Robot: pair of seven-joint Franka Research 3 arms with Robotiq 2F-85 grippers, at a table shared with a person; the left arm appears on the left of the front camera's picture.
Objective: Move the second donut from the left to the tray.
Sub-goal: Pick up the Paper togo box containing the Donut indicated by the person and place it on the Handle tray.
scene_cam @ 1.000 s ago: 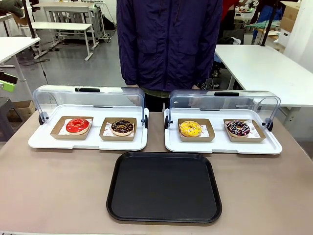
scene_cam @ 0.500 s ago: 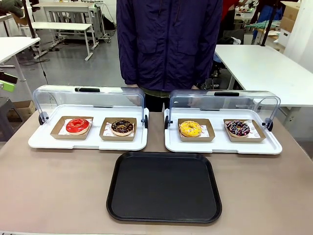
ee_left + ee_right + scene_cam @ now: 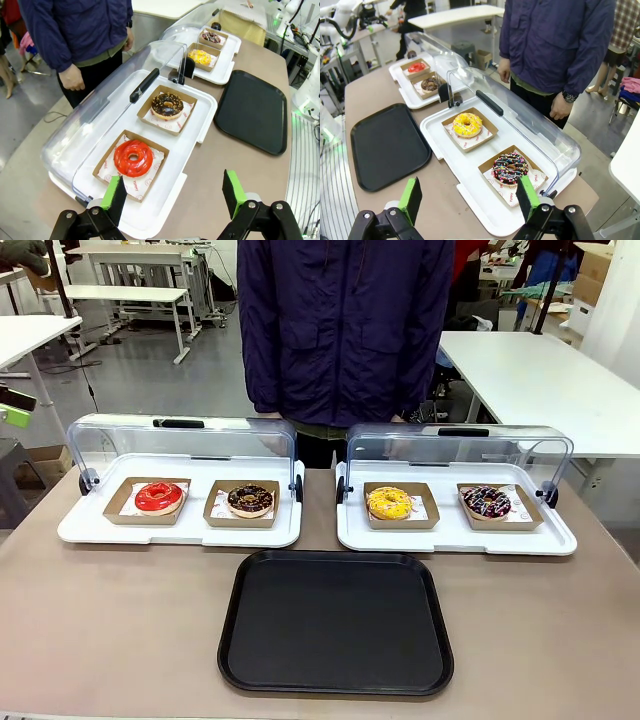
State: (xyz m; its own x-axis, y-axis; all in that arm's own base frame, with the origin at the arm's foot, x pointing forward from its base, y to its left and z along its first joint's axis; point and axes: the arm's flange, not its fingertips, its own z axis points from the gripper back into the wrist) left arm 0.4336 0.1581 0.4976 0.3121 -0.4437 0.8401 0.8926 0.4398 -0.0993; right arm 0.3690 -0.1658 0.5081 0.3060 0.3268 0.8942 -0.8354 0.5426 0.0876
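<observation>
1. Green pads on black fingers: the left gripper (image 3: 174,192) hangs over the table's (image 3: 110,620) left end, jaws spread wide with nothing between them. The right gripper (image 3: 469,196) hangs over the right end, just as wide and just as empty.
2. Nearest on the table, at the middle of its near edge, lies the tray (image 3: 335,625), black and bare.
3. Just beyond it, side by side, are the left display tray (image 3: 180,535) and the right display tray (image 3: 455,543). Their clear lids (image 3: 185,445) are tipped back toward the far edge, so the donuts lie open from the near side.
4. The chocolate donut (image 3: 250,499), the one wanted, sits in its cardboard square (image 3: 215,518) at the right end of the left display tray, beside the red donut (image 3: 159,497). Nothing touches it.
5. The right display tray carries a yellow donut (image 3: 388,503) and a pink-sprinkled donut (image 3: 486,502).
6. A person (image 3: 345,330) stands at the far edge, arms down, not reaching in.
7. As I read it, no part of the job is done. Reaching in, gripping, lifting and setting the chocolate donut on the tray are all left. The left gripper looks the better placed.
</observation>
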